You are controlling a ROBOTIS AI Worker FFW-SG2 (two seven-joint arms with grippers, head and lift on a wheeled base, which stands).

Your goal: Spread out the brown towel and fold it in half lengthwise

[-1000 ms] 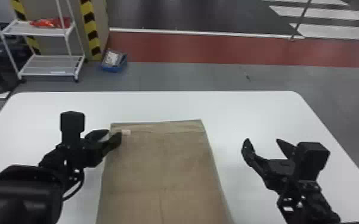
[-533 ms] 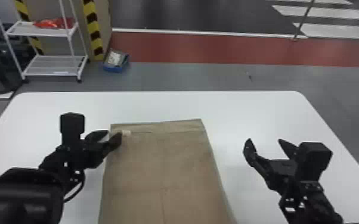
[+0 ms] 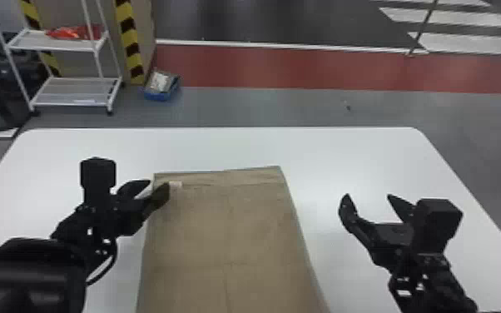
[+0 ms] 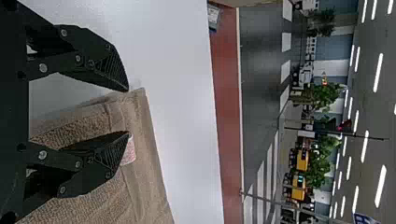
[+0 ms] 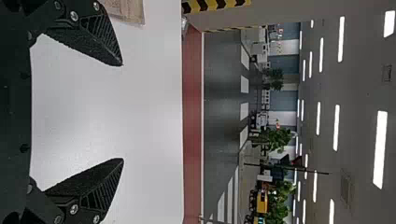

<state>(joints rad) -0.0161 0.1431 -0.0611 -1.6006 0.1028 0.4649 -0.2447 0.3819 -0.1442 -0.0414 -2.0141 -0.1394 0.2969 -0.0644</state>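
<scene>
Head view, and the brown towel [image 3: 229, 233] lies on the white table [image 3: 345, 154], left of the middle, its long axis running away from the robot, from the view's bottom edge to a short far edge well inside the table's far rim! That far edge runs nearly square across, its right corner a touch farther out than its left; the left side heads almost straight back, the right side slants in towards the far end. One crease follows the long axis down the middle, another crosses it. Up by the far left corner sits a small pale label [image 3: 175, 185]. Right at that corner, the left gripper [image 3: 158, 183]: one finger over the towel, the other just outside its left side. Over to the left wrist view, and the left gripper [image 4: 128, 112] has its fingers moderately apart, nothing pinched, the corner lying beyond the gap and the label beside one fingertip. Out to the right, well apart from the towel, the right gripper [image 3: 368, 195] is above the table, fingers spread wide, holding nothing; its wrist view catches a towel corner past one finger. Farther out, on the floor beyond the table, a white rack [image 3: 75, 92] stands at left, a blue box [image 3: 160, 95] near it, and a red strip [image 3: 303, 68] runs across.
</scene>
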